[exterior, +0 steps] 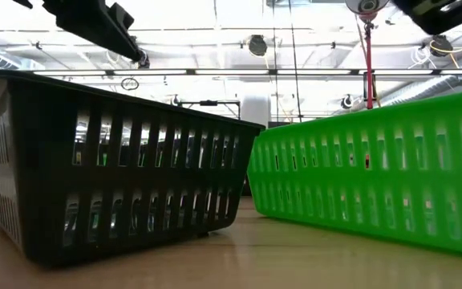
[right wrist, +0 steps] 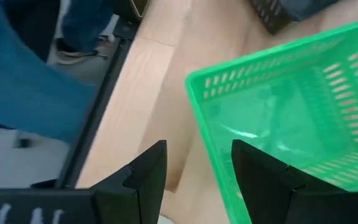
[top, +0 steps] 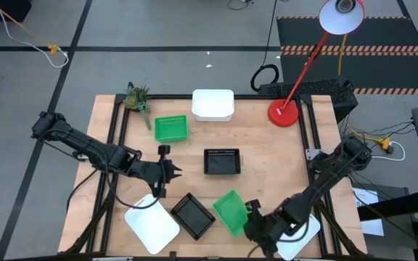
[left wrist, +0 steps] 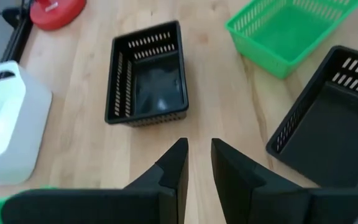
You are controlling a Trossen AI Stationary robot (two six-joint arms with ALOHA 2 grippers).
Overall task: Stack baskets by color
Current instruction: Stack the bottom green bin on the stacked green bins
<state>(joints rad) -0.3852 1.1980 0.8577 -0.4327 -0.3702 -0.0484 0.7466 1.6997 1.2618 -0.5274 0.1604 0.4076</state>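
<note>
Over the pale wooden counter the left claw hovers empty, its fingers drawn close with a thin gap, pointing at the black perforated plastic basket in the middle. A second black basket sits near the front edge, just beside a bright green perforated basket. The right claw hangs at that green basket's right side, fingers spread, gripping nothing. Another green basket lies far left of centre, a plain white plastic basket at the far edge, and a white one front left.
</note>
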